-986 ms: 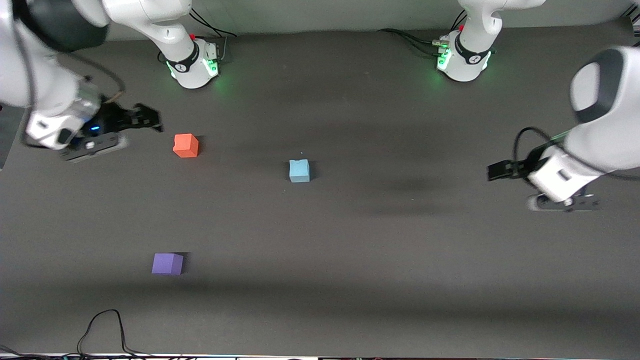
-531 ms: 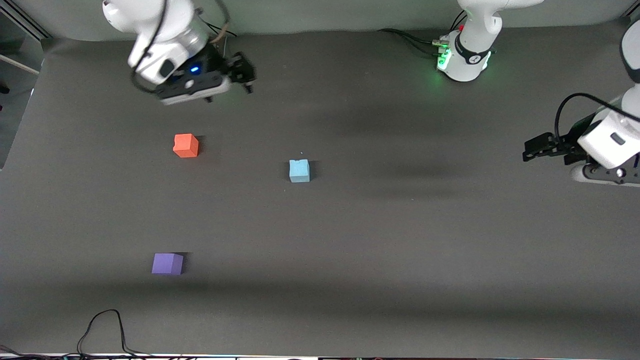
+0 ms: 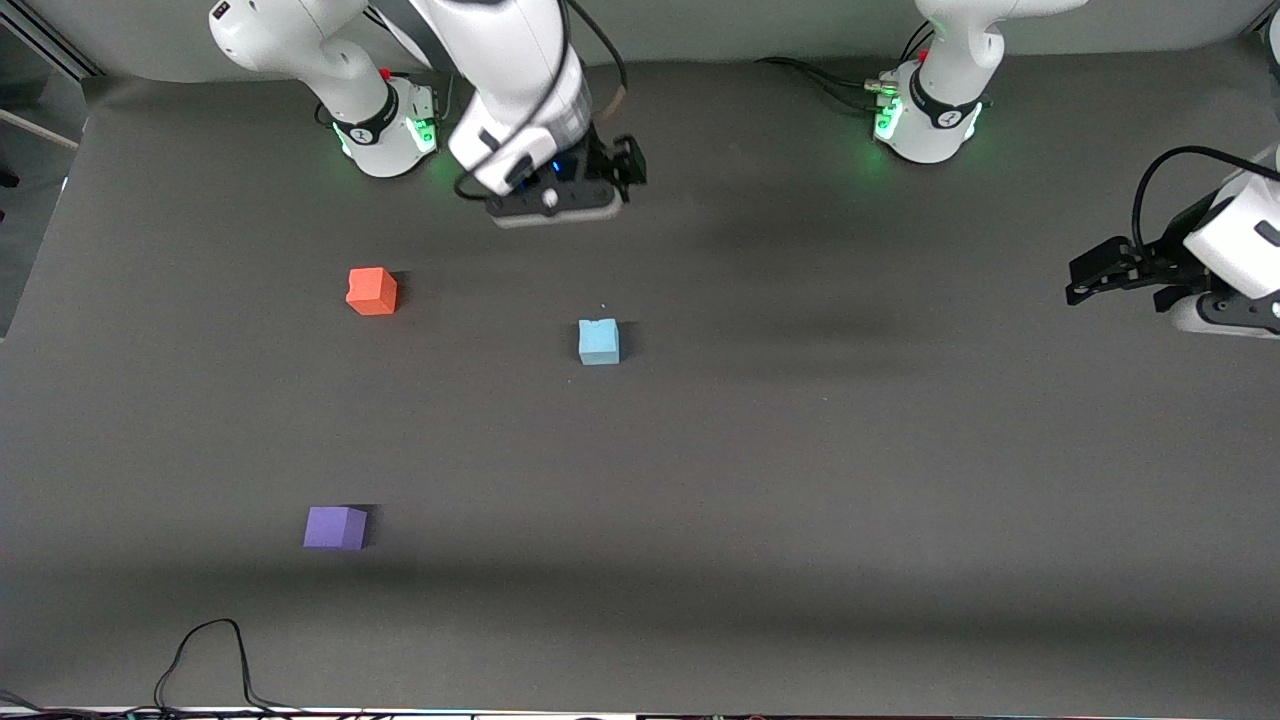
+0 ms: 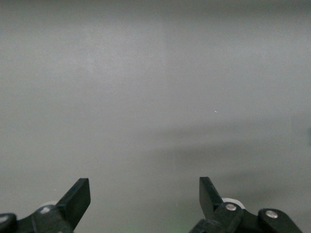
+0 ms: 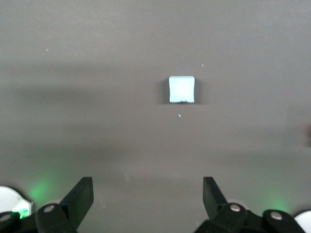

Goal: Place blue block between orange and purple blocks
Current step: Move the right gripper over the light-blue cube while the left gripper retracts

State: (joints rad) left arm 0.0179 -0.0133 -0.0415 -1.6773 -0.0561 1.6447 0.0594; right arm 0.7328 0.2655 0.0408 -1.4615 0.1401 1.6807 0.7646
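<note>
The light blue block [image 3: 598, 341] sits near the middle of the dark table. The orange block [image 3: 371, 291] lies toward the right arm's end. The purple block [image 3: 335, 527] lies nearer the front camera than the orange one. My right gripper [image 3: 628, 167] hangs open and empty over the table between the right arm's base and the blue block. Its wrist view shows the blue block [image 5: 181, 89] ahead of the open gripper [image 5: 148, 196]. My left gripper [image 3: 1088, 276] is open and empty over the left arm's end; its wrist view [image 4: 144, 196] shows only bare table.
The right arm's base [image 3: 385, 130] and the left arm's base [image 3: 925, 120] glow green at the table's back edge. A black cable [image 3: 205, 650] loops on the table at the edge nearest the front camera.
My right gripper has swung from the right arm's end of the table past the orange block to above the middle. My left gripper has drawn back toward its own end. The blocks have not moved.
</note>
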